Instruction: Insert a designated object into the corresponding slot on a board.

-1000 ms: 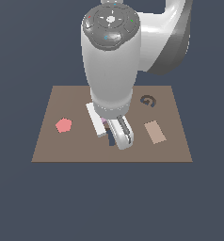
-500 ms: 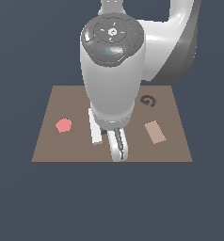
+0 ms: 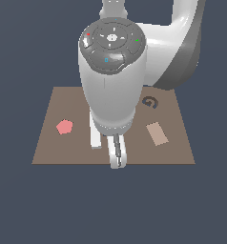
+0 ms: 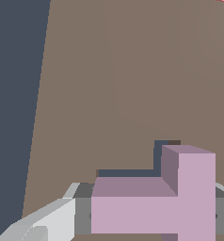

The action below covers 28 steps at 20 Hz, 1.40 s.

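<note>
Claw (image 4: pixel 151 216): pinching T-block (image 4: pixel 180 202), just above slot (image 4: pixel 157 162) in board (image 4: pixel 123 84). Step: insertion. Next: align, lower.

Even, flat, slightly soft renders

A lilac T-shaped block (image 4: pixel 180 202) sits raised just above a dark navy recess (image 4: pixel 132 172) near the edge of the flat brown board (image 3: pixel 168 152).

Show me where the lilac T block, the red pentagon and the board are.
lilac T block (image 4: pixel 180 207), wrist view, its front face.
red pentagon (image 3: pixel 64 127), exterior view, its centre.
board (image 3: pixel 172 150), exterior view, bare brown surface.
</note>
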Each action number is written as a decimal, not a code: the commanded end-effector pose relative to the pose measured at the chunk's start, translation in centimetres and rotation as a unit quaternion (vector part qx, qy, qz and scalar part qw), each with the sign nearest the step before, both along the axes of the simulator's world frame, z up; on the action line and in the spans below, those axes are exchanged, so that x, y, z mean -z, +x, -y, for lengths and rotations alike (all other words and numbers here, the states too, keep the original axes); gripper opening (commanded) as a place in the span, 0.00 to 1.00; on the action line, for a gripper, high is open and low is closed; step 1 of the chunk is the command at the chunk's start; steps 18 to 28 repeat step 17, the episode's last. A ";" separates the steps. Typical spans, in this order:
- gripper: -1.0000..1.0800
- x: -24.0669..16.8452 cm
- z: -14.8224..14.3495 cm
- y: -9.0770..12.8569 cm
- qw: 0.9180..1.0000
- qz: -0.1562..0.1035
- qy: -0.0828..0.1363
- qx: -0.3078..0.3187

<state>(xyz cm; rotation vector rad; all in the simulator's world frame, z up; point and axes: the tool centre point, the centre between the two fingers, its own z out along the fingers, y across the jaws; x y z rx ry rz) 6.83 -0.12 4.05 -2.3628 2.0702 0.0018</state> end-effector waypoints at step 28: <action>0.96 1.0 0.0 0.1 1.000 0.000 0.000 0.002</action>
